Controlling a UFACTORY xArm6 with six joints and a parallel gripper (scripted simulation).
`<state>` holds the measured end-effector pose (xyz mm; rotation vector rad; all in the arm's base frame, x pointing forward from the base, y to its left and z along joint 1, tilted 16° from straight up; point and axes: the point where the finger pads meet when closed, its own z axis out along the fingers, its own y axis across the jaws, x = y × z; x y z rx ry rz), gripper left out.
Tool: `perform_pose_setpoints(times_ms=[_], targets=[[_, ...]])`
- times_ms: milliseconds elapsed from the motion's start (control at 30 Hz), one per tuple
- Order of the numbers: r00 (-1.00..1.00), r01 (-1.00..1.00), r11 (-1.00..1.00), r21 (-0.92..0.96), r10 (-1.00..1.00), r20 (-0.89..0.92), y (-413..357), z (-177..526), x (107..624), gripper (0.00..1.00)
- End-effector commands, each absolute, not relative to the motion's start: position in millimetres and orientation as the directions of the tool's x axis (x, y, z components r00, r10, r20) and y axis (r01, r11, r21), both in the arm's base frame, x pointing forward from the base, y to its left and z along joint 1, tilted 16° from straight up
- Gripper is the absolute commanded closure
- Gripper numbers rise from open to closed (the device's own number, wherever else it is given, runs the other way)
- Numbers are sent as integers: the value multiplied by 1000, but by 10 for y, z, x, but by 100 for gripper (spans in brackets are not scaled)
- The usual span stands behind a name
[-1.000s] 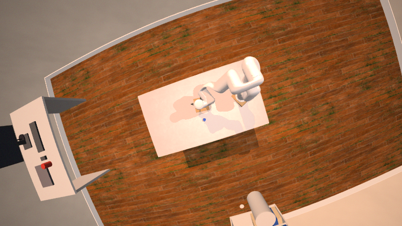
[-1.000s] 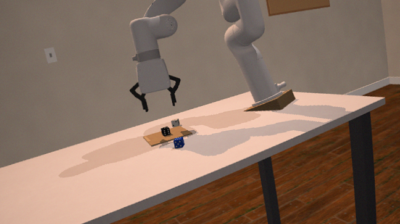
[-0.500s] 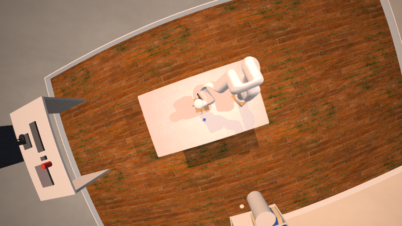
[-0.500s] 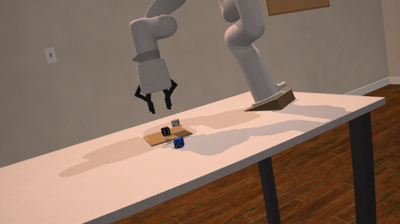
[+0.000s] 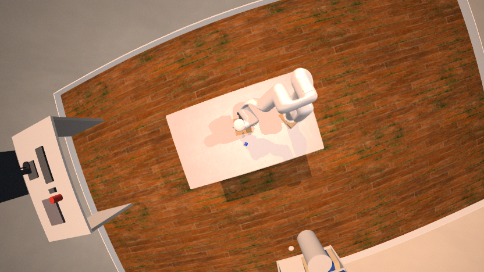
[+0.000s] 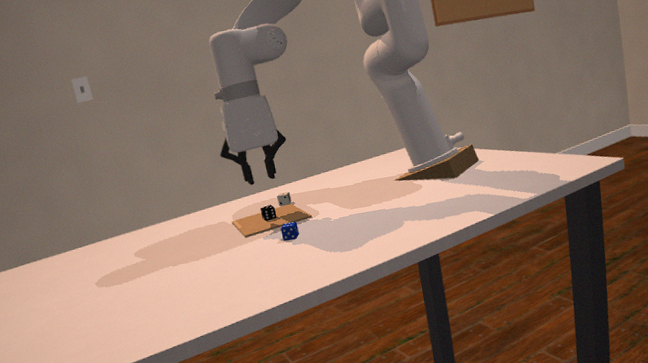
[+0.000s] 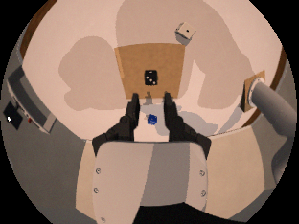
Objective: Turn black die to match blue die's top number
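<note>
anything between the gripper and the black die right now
Nothing: in the exterior view the gripper hangs, holding nothing, above the black die on the mat, with only air between.

Soft overhead light (fisheye wrist view)

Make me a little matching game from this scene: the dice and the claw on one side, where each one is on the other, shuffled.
Things:
1. small black die
2. small blue die
3. small white die
4. black two-fingered gripper

Places:
A. on the bare table, in front of the mat
B. in the air above the mat, holding nothing
C. on the flat brown mat
D. on the bare table behind the mat, toward the wall

Pairs: 1-C, 2-A, 3-D, 4-B
</note>
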<state>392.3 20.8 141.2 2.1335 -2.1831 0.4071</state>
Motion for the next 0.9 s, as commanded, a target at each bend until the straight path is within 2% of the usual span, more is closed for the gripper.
perform_pose_setpoints(times_ms=[0,867], targets=[[-39,-989,6,-148,-973,226,212,1425,3935,58],[-39,-989,5,-148,-973,226,201,1383,3941,58]])
